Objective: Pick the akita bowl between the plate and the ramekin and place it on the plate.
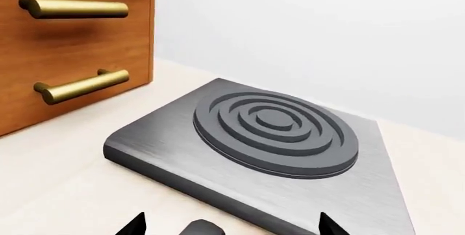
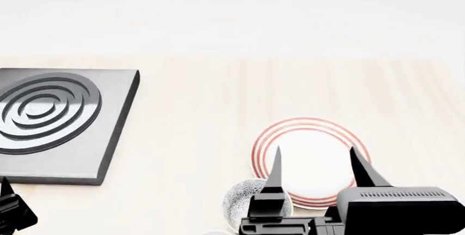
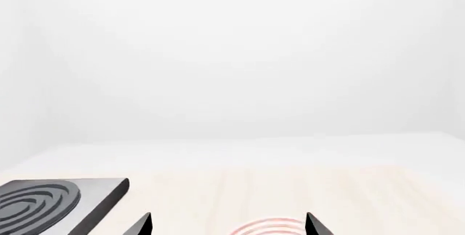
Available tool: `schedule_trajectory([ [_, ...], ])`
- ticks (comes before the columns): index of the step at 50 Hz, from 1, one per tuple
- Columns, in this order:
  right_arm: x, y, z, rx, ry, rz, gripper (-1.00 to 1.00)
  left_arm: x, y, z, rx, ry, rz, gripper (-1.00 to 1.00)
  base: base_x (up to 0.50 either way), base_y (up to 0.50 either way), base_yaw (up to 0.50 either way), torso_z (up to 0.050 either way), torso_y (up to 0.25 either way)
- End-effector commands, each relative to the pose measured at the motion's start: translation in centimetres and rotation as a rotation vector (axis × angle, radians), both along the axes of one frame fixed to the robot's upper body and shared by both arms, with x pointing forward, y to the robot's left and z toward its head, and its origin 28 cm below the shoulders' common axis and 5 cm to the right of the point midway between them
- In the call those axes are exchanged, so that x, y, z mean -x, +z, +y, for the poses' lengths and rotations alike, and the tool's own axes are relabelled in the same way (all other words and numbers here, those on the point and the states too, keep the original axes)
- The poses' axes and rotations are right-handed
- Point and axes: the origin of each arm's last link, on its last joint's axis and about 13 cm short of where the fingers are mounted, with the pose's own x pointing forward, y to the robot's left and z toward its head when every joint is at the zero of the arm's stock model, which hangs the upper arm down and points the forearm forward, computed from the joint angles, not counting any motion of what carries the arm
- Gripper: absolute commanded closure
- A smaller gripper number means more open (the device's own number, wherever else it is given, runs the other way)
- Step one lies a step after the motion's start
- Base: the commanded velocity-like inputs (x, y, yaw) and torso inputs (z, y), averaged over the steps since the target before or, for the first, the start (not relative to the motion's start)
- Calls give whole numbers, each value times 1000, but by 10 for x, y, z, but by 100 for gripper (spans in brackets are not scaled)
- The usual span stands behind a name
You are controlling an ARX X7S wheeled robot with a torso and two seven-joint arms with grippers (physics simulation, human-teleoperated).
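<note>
Near the front edge of the table, my right gripper (image 2: 316, 161) hangs with its fingers spread wide and empty above the plate (image 2: 312, 131), apparently lined up to drop toward the akita bowl (image 2: 243, 199) just to its left. That bowl, speckled grey and white, touches or overlaps the plate's near-left rim, half hidden by my finger. My left gripper (image 1: 231, 225), also wide, idles by the stove burner (image 2: 51, 121).

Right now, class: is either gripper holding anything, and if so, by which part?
Nothing is held. The right gripper is open above the red-ringed white plate; the left gripper is open in front of the grey ringed burner slab.
</note>
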Motion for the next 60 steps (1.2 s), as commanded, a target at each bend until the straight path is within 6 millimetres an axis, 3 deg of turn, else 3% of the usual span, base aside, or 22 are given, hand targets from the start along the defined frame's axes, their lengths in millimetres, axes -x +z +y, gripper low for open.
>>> schedule_trajectory([
  [1, -5, -2, 2, -33, -4, 72, -100, -1, -1, 0, 4, 2, 2, -100, 0, 0, 0, 0, 0],
  [13, -16, -4, 2, 9, -26, 192, -100, -1, 1, 0, 16, 7, 7, -100, 0, 0, 0, 0, 0],
  [25, -29, -7, 7, 17, 82, 265, -100, -1, -1, 0, 16, 6, 7, -100, 0, 0, 0, 0, 0],
  [60, -47, -13, 4, 94, 43, 484, -100, -1, -1, 0, 16, 7, 7, -100, 0, 0, 0, 0, 0],
])
